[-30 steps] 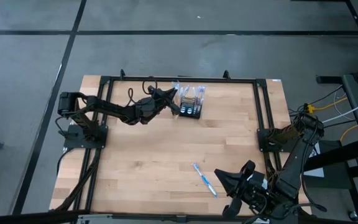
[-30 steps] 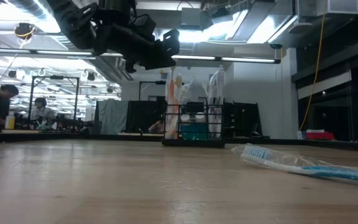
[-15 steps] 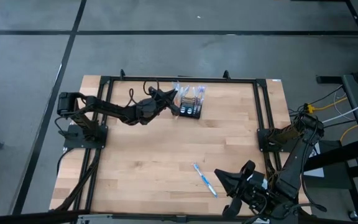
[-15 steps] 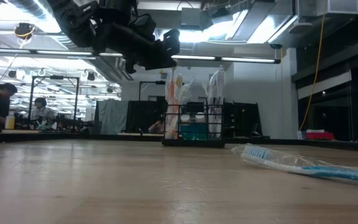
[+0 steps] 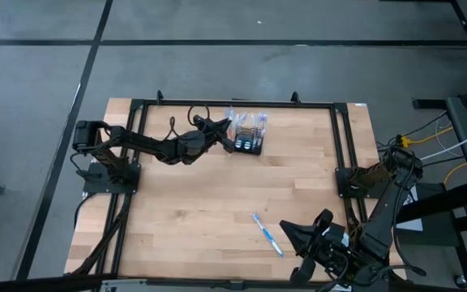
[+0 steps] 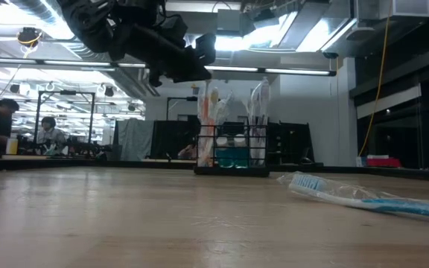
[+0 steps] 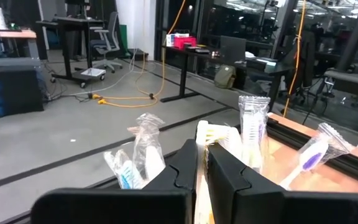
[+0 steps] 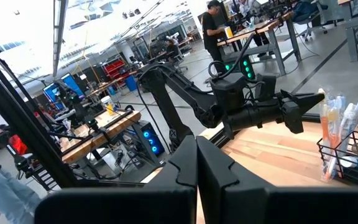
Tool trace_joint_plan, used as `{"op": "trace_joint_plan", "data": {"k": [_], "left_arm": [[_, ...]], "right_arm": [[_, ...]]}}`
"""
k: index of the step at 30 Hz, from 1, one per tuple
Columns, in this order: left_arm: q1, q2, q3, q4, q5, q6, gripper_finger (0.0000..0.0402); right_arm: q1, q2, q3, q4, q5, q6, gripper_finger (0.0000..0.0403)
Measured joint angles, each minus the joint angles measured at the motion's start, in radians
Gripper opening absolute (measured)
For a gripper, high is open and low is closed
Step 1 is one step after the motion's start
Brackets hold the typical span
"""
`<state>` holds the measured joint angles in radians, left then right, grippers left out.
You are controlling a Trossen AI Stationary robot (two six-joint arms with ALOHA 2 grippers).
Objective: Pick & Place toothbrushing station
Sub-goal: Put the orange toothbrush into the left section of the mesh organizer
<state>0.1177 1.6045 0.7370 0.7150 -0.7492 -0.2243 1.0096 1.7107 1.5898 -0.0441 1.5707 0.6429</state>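
Light wooden table [image 5: 201, 203] has the small black mesh toothbrush holder [image 5: 248, 134] at twelve o'clock, the left gripper [image 5: 228, 138] beside it, shut on one of its toothbrushes, and the shut right gripper [image 5: 286, 229] waiting at five o'clock, maybe to grab the wrapped blue toothbrush [image 5: 267, 234].

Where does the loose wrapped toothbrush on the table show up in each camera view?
High view: loose wrapped toothbrush lies near the table's front edge, right of centre.
Low view: foreground right, flat on the wood.
Left wrist view: not in it.
Right wrist view: not in it.
Shared landmark: black mesh holder, seen in all but the left wrist view.
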Motion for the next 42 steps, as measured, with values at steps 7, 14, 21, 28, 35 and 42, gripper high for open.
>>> {"op": "trace_joint_plan", "data": {"k": [7, 14, 21, 28, 35, 42], "left_arm": [[0.001, 0.002, -0.002, 0.02, 0.033, 0.028, 0.001], [0.008, 0.004, -0.003, 0.054, 0.03, 0.054, 0.001], [0.042, 0.006, -0.005, 0.111, 0.079, 0.089, 0.001], [0.022, 0.036, -0.014, 0.109, 0.067, 0.079, 0.001], [-0.009, 0.075, -0.028, 0.209, 0.05, 0.09, 0.001], [0.004, 0.049, -0.03, 0.198, 0.039, 0.099, 0.0009]], "right_arm": [[0.0, 0.0, 0.0, 0.0, 0.0, 0.0, 0.0], [0.0, 0.0, 0.0, 0.0, 0.0, -0.004, 0.0], [0.0, 0.0, 0.0, 0.0, 0.0, -0.004, 0.0], [0.0, 0.0, 0.0, 0.0, 0.0, -0.004, 0.0], [0.0, 0.0, 0.0, 0.0, 0.0, -0.004, 0.0], [-0.001, 0.0, 0.0, 0.0, 0.0, -0.005, 0.0]]}}
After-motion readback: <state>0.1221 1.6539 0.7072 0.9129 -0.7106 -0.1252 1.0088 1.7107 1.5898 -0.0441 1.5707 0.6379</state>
